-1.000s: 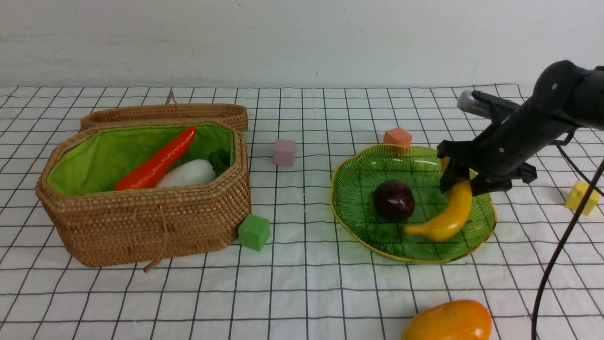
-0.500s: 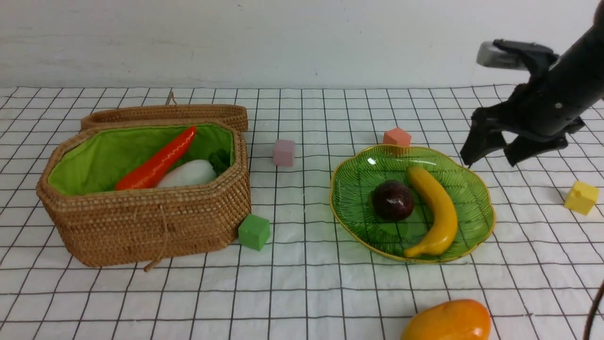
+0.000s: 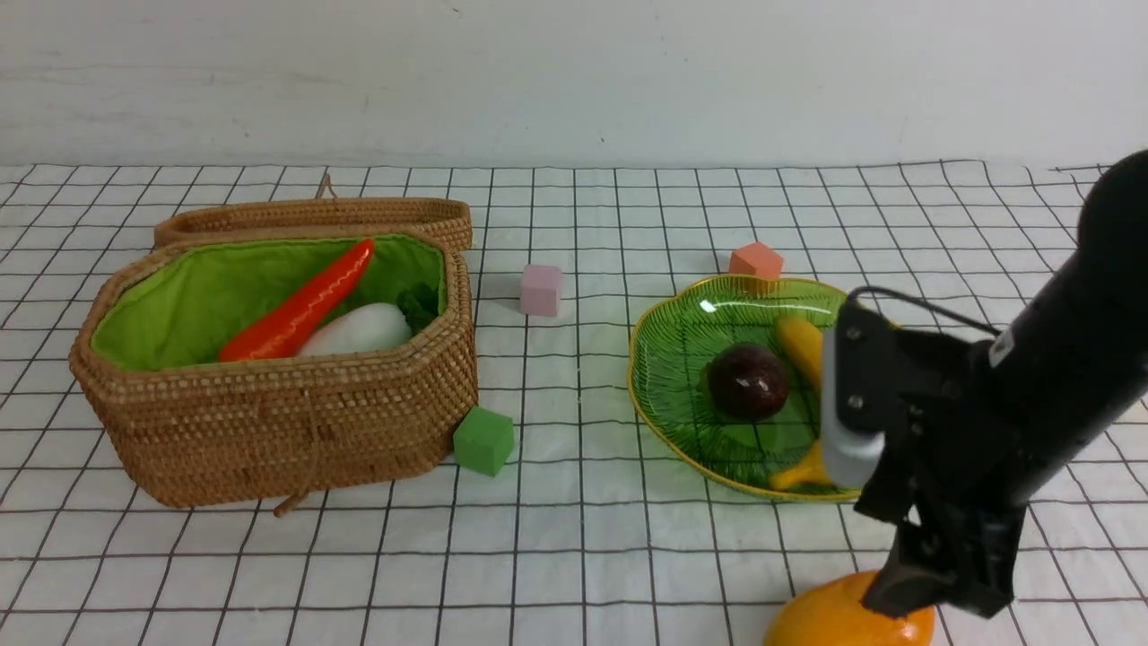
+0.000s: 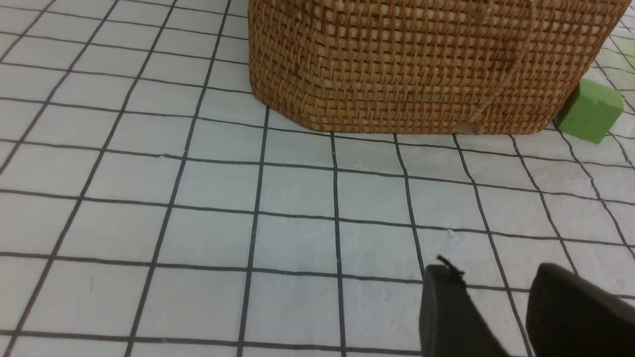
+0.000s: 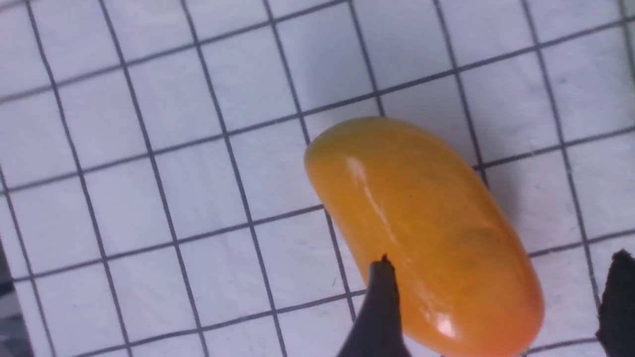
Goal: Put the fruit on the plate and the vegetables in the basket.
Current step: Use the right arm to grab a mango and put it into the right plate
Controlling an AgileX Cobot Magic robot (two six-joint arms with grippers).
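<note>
Hovering over mango (image 5: 426, 238) at lower right of front view, right gripper (image 5: 496, 302) spread wide, jaws straddling fruit for grasp, not yet touching. Plate (image 3: 682, 345), centre right, holds banana (image 3: 801, 345) and maroon fruit (image 3: 748, 380). Basket (image 3: 269, 431), left, holds chili (image 3: 300, 305) and radish (image 3: 354, 330). Left gripper (image 4: 496, 302) idle, parted, empty.

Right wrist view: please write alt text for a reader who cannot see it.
A glossy orange-yellow mango lies on a white cloth with a black grid, seen from above. The two dark tips of the right claw stand apart, one on each side of the mango's nearer end, not closed on it.
</note>
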